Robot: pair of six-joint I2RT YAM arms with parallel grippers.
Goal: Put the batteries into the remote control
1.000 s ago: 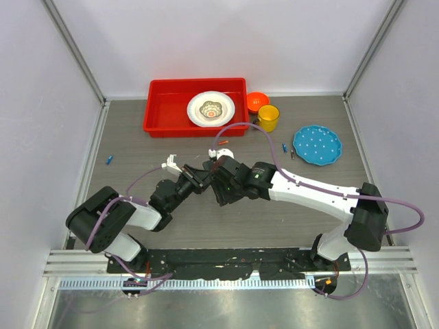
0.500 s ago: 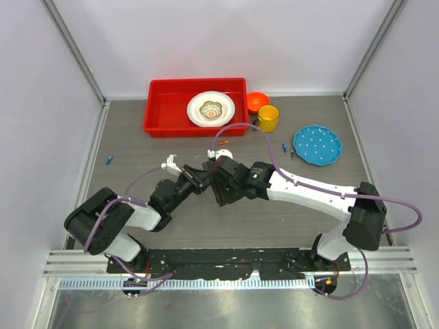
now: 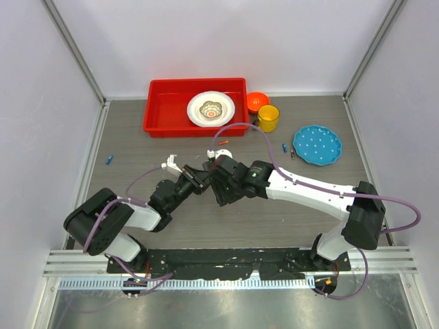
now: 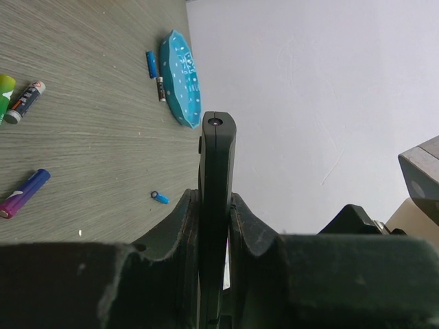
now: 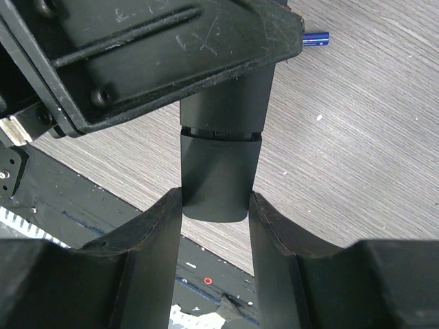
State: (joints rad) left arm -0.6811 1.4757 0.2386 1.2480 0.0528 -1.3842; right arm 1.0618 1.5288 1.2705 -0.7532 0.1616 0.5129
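**Remote** (image 4: 217,151): held edge-on above the tabletop (image 4: 89,157), near the middle of the top view where both arms meet.
- Pinched across its thin sides by the left hand (image 4: 215,201).
- Other end gripped by the right hand (image 5: 215,199), fingers (image 5: 164,226) pressed against both sides of a short section below a seam. Possibly the cover, though not certain from this angle.

**Slot**: not in view. Filled or not, cannot tell.

**Batteries** (image 4: 25,194): lying loose on the tabletop, well apart from the remote.
- Two just beside the teal plate (image 4: 182,79), others scattered nearer.
- One blue battery alone at the far left of the top view.
- None in either hand, none seen in the remote.

**Status**: early, by judgement.
- Done: remote lifted and braced between two hands.
- Left: cover off, batteries fetched and seated in the slot, cover back on.
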